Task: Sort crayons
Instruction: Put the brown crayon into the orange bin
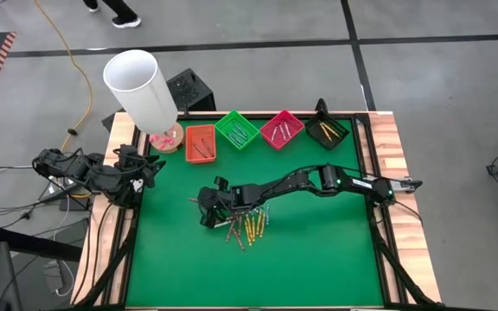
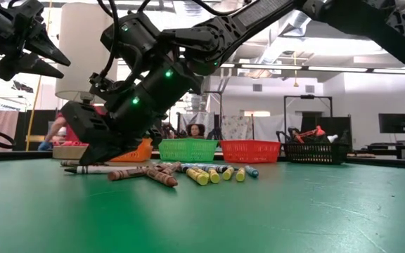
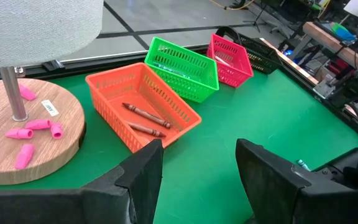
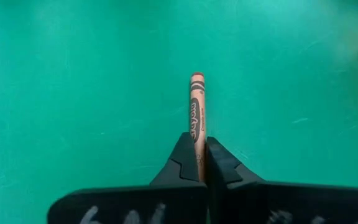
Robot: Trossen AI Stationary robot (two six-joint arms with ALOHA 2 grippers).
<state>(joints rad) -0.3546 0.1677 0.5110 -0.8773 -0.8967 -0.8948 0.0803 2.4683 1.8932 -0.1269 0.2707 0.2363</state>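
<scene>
Bright, even overhead room light; soft shadows on the green mat, near foreground blurred.

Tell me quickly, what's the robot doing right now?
Right gripper shut on an orange-brown crayon, low at the crayon pile. Left gripper open, parked near the orange tray. Nothing in the way.

The green mat has lots of open room at the near side. The crayon pile lies in the middle. Four trays line the far edge, and the lamp probably blocks that far left corner.
</scene>
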